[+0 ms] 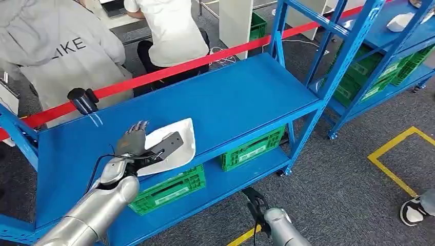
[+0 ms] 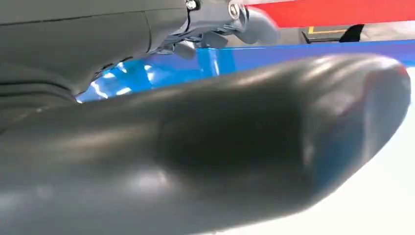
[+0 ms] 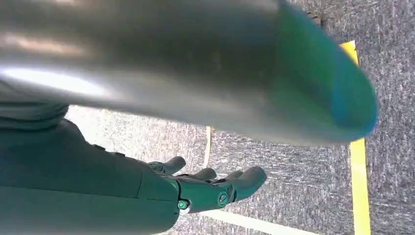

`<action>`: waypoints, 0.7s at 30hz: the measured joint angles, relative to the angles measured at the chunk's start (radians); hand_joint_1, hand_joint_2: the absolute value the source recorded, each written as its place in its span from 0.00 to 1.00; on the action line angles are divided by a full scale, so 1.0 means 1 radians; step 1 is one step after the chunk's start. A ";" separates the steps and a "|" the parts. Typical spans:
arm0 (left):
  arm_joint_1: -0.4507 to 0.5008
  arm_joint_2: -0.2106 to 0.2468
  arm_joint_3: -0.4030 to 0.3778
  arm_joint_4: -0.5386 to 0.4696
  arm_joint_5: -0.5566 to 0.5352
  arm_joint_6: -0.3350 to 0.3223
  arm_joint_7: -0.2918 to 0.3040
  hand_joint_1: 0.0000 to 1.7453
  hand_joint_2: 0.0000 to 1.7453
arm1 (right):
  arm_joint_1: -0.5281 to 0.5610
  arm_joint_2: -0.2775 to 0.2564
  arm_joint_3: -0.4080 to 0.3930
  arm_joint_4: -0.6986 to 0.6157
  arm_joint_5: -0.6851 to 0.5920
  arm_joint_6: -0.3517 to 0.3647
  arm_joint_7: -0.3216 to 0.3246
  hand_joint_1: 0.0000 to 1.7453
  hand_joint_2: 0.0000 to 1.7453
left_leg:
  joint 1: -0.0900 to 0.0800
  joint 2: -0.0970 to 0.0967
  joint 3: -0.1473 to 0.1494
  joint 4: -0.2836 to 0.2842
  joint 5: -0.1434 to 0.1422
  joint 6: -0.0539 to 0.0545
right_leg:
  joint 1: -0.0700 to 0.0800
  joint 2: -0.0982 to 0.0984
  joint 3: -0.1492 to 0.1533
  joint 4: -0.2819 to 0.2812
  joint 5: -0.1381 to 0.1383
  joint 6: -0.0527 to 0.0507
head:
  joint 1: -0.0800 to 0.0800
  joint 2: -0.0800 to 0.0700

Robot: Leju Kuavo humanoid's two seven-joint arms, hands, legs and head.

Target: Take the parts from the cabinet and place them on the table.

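Blue steel shelving rack [image 1: 246, 87], top shelf bearing a curved white moulded plastic part [image 1: 177, 143] at seven o'clock near its front edge. Left hand [image 1: 132, 141] is open at that part's nine-o'clock end. Right hand [image 3: 215, 188] hangs over grey carpet, fingers loosely apart, holding nothing.

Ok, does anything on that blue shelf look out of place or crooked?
The white part lies slantwise at the front of the blue shelf, one end sticking out past the edge, with the left robot hand on it. Nothing looks spilled or broken.
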 joint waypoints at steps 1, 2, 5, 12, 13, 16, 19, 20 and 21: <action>0.000 0.000 0.000 0.000 0.000 0.000 0.000 0.00 0.00 | 0.000 0.000 0.000 0.000 0.000 0.000 0.000 0.00 0.00 | 0.003 -0.002 -0.006 0.012 -0.010 -0.008 | -0.002 0.000 0.002 -0.001 0.001 -0.006 | 0.000 0.000; -0.001 0.000 0.000 0.000 0.000 0.000 0.000 0.00 0.00 | 0.000 0.000 0.000 0.000 0.000 -0.001 0.000 0.00 0.00 | 0.004 -0.003 -0.021 0.047 -0.037 -0.014 | -0.003 0.001 0.002 -0.001 0.001 -0.011 | -0.006 0.000; 0.003 0.000 0.000 0.001 0.000 0.000 0.000 0.00 0.00 | 0.001 -0.001 0.000 0.000 0.000 -0.004 0.000 0.00 0.00 | 0.008 -0.003 -0.133 0.286 -0.148 -0.023 | -0.002 0.001 0.001 -0.001 -0.001 -0.015 | -0.006 0.000; 0.001 0.002 0.003 0.001 -0.001 0.002 -0.003 0.00 0.00 | 0.003 0.000 0.000 0.000 0.011 -0.005 0.000 0.00 0.00 | -0.007 -0.014 -0.003 -0.002 0.004 0.024 | 0.005 0.010 0.006 -0.007 0.001 -0.003 | -0.006 0.000; 0.001 0.002 0.004 0.001 -0.002 0.002 -0.003 0.00 0.00 | 0.004 0.000 0.000 0.000 0.010 -0.004 0.000 0.00 0.00 | -0.012 -0.012 -0.005 -0.003 0.004 0.023 | -0.001 0.009 0.003 -0.009 0.003 0.003 | -0.008 0.000; 0.000 0.002 0.007 0.000 -0.001 0.002 -0.005 0.00 0.00 | 0.014 0.000 0.000 0.000 0.009 -0.003 0.000 0.00 0.00 | -0.007 -0.013 0.007 -0.030 0.020 0.029 | 0.001 0.009 0.014 -0.032 0.012 0.026 | -0.008 0.000; -0.005 -0.003 0.012 0.000 -0.001 0.003 -0.008 0.00 0.00 | 0.010 -0.003 0.000 0.000 0.008 -0.003 0.000 0.00 0.00 | -0.001 -0.009 0.015 -0.051 0.033 0.034 | 0.007 0.001 -0.054 0.110 -0.069 0.028 | 0.000 0.000; -0.002 -0.003 0.016 0.000 -0.001 0.002 -0.008 0.00 0.00 | 0.010 -0.005 0.000 0.000 0.008 -0.003 0.000 0.00 0.00 | -0.004 -0.007 0.015 -0.049 0.031 0.038 | 0.009 0.001 -0.096 0.195 -0.104 0.028 | 0.001 0.000; 0.001 -0.003 0.018 0.001 -0.002 0.002 -0.008 0.00 0.00 | 0.013 -0.006 0.000 0.000 0.007 -0.002 0.000 0.00 0.00 | -0.006 -0.005 0.014 -0.045 0.029 0.040 | 0.011 0.001 -0.124 0.252 -0.118 0.027 | 0.001 0.000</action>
